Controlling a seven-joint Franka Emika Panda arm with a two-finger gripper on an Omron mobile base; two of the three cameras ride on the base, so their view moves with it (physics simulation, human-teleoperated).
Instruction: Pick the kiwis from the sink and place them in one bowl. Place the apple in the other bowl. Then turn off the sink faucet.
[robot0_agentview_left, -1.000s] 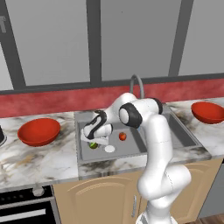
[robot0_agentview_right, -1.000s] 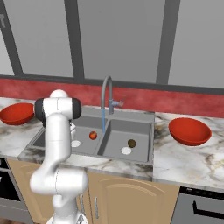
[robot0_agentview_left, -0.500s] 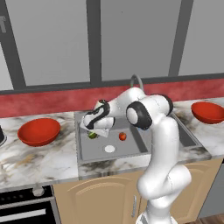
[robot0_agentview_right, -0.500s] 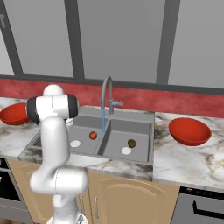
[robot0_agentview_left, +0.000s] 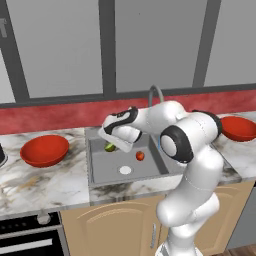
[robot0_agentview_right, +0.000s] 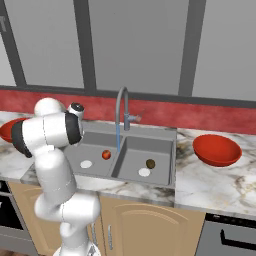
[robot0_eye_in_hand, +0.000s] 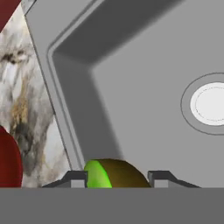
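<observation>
No readable writing; fingers (robot0_eye_in_hand: 76, 178) grip lime kiwi (robot0_eye_in_hand: 114, 173) over sink (robot0_eye_in_hand: 144, 65).

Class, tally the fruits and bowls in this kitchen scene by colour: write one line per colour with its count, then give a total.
Green fruit: 1, the lime green kiwi between the fingers of the gripper
Brown fruit: 1, the dark kiwi in the sink's right basin
Red-orange fruit: 1, the apple in the left basin
Red bowls: 2, the left bowl and the right bowl
Total: 5
</observation>
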